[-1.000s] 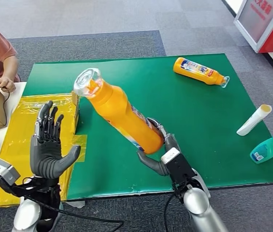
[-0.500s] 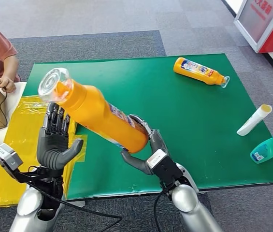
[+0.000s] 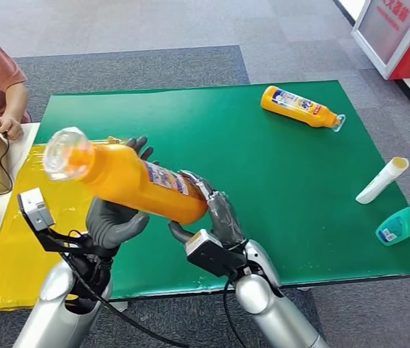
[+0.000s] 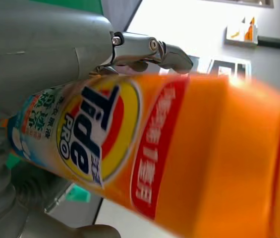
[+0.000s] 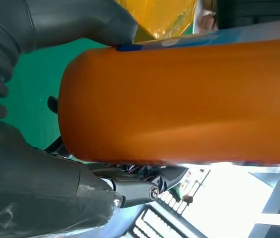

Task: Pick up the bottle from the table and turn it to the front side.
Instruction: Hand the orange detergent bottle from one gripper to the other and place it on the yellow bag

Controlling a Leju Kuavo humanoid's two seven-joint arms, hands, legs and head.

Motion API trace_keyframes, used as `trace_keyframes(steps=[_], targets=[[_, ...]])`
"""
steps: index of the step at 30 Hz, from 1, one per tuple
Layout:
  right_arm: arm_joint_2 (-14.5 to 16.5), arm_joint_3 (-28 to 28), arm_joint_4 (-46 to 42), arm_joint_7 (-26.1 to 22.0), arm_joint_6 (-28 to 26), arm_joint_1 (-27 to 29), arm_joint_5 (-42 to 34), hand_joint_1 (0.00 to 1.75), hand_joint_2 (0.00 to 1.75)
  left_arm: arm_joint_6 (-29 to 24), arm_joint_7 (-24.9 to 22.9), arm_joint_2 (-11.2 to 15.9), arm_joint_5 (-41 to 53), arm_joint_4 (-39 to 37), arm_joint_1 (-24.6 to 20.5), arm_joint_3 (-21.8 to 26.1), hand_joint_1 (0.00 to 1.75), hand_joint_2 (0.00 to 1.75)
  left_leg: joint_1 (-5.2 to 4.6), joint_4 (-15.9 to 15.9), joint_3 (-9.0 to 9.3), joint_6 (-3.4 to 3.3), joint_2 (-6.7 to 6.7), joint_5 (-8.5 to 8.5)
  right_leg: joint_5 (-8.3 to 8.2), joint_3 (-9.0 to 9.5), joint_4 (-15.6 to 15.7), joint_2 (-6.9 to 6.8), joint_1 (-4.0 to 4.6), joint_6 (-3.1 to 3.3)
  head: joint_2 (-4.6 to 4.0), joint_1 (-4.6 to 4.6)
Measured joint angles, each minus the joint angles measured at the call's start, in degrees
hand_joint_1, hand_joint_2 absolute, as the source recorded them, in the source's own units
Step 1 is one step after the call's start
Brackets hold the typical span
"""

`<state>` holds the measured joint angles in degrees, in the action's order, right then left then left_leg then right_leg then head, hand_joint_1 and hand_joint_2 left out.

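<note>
The orange bottle (image 3: 131, 181) hangs above the green mat (image 3: 279, 174), its base clamped in the right hand (image 3: 213, 217). The left hand (image 3: 116, 217) cups its middle from below, fingers apart. Rigid, glossy plastic, probably heavy and slippery; I'd grip the labelled waist.

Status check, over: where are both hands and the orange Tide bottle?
Right hand grips Tide bottle at its base, off the table. Left hand cups under its middle. Second orange bottle lies far off; nothing obstructing.
</note>
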<state>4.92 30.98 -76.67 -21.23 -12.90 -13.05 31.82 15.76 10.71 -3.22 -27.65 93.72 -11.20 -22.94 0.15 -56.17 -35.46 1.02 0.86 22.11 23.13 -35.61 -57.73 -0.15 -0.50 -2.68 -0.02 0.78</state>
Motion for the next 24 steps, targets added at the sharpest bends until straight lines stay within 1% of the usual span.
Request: trace_keyframes(steps=[5, 11, 20, 24], targets=[[0.9, 0.2, 3.4, -0.5, -2.2, -1.0, 2.5, 1.75, 1.75, 1.1, -0.6, 0.4, -1.8, -0.7, -2.3, -2.0, 0.00, 1.75, 0.00, 0.0, 0.00, 0.00, 0.00, 0.00, 0.00, 0.00, 0.0, 0.00, 0.00, 0.01, 0.00, 0.01], [1.8, 0.6, 5.5, 0.2, -3.0, -1.5, 4.0, 1.75, 1.75, 0.2, -0.8, 0.7, -2.3, -0.8, -3.9, -2.2, 0.00, 1.75, 0.00, 0.0, 0.00, 0.01, 0.00, 0.00, 0.00, -0.04, 0.0, 0.00, 0.00, 0.01, 0.00, 0.00], [2.6, 0.8, 9.4, 0.7, -4.2, -2.0, 5.2, 1.75, 1.75, -2.0, -1.0, 1.1, 0.0, -0.8, -4.5, -2.5, 0.00, 1.75, 0.00, 0.0, 0.00, 0.01, 0.01, 0.00, 0.00, -0.04, 0.0, 0.01, 0.00, 0.01, 0.00, 0.00], [2.7, 0.8, 10.2, 1.0, -4.4, -2.1, 5.9, 1.75, 1.75, -3.3, -1.2, 1.7, 3.6, -0.8, -5.1, -2.9, 0.00, 1.75, 0.00, 0.0, 0.00, 0.01, 0.01, 0.00, 0.00, -0.04, 0.0, 0.01, 0.00, 0.01, 0.00, 0.00]])
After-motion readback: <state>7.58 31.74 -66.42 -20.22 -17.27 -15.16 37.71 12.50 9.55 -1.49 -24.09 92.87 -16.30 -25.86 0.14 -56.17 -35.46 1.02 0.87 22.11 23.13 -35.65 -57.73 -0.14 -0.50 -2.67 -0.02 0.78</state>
